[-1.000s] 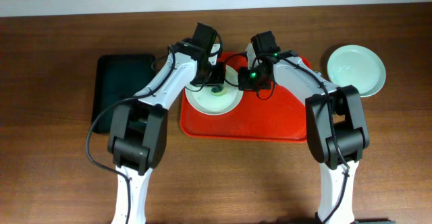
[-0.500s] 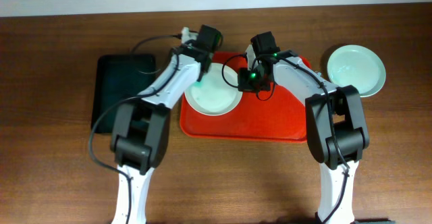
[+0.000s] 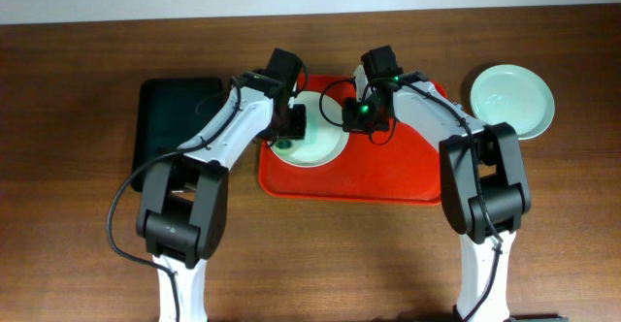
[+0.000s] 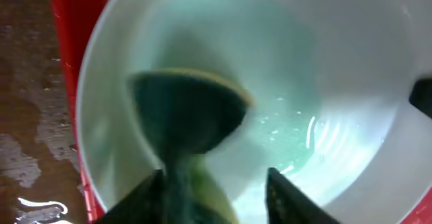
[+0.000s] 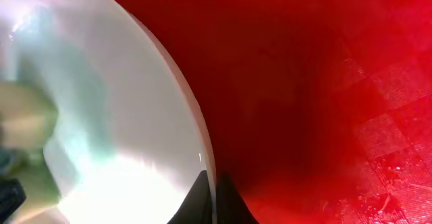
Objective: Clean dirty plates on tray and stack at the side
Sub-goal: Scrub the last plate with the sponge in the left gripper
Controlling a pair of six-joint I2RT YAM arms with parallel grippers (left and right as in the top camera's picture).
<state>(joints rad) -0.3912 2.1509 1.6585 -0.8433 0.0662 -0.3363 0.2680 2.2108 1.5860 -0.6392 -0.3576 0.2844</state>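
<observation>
— Looking at the edges first, where do we find the plate?
— We see the pale plate [image 3: 318, 145] on the left end of the red tray [image 3: 398, 172]. Its left edge lies right at the tray's left rim, and the black tray [image 3: 175, 118] sits just beyond on the table [image 3: 78, 215]. Right of the plate we see bare red floor up to the far rim.
— And the grippers?
— We see the left gripper [image 3: 289, 130] over the plate's left side, its jaws opening around a dark green sponge [image 4: 185, 113] above the wet basin. We cannot tell whether the sponge touches. The right gripper [image 3: 351, 115] has its jaws pinched narrow on the plate's right rim.
— What do we count?
— We count two plates: this one and a mint second plate [image 3: 512, 99] on the table, near the tray's far right corner but apart from it. We also count two trays and one sponge.
</observation>
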